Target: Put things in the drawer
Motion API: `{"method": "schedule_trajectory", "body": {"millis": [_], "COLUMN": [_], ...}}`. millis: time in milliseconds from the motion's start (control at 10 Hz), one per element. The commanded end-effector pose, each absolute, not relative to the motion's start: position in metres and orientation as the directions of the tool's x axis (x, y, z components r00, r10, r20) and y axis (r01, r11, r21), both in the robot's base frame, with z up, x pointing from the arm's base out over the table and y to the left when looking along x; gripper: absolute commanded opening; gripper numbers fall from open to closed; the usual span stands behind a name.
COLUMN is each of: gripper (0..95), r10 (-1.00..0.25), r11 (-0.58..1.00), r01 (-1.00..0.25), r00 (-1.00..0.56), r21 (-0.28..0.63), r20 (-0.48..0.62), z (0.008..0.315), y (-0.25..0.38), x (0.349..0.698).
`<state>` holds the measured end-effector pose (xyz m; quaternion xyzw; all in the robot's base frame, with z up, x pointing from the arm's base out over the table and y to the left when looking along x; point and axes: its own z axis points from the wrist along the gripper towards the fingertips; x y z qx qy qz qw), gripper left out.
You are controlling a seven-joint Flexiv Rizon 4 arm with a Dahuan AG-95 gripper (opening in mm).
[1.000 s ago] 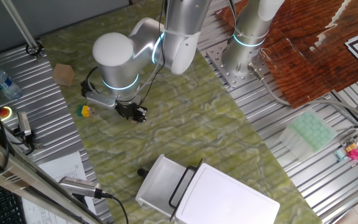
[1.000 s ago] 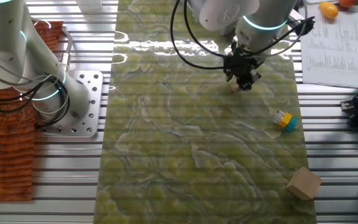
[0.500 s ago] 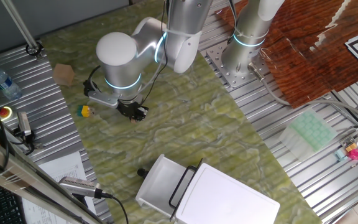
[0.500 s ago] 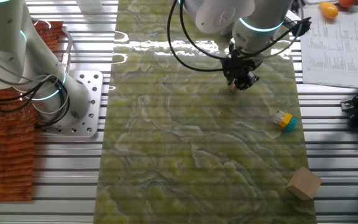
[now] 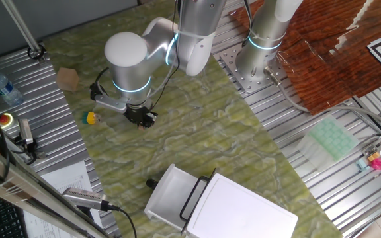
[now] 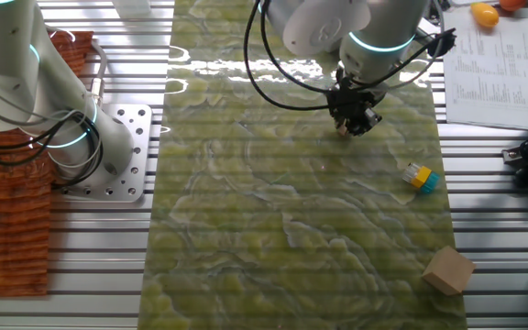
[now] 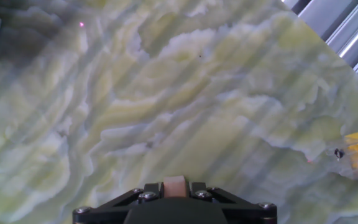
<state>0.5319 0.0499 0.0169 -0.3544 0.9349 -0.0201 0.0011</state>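
Gripper (image 7: 174,186) around tan cube (image 7: 174,185), hand view only

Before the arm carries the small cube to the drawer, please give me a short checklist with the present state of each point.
1. Tan cube sits between the end effector fingers: ok.
2. Firm grip on the cube: cannot tell.
3. Drawer pulled open: ok.
4. Drawer interior free for the cube: ok, it looks empty.
5. Small black piece beside the drawer, apart from it, out of the path: ok.
6. Yellow-blue block apart from the end effector: ok.
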Motion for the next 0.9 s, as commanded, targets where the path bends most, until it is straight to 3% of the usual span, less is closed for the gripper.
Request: {"method": "schedule_trajectory", "body": {"millis": [100,400,900], "gripper": [0.0,0.0,0.0], "r10": [-0.663,-0.658,-0.533], "r11": [0.748,0.753,0.845], "r01": [-0.662,-0.658,-0.533], "r00": [-0.749,-0.753,-0.846], "r21": [-0.040,-0.034,-0.034], "r20": [0.011,0.008,0.008], "z": [0.023,0.036,0.093], "y": [0.049,0.048,0.069], "x": [0.533,0.536,0.546]}}
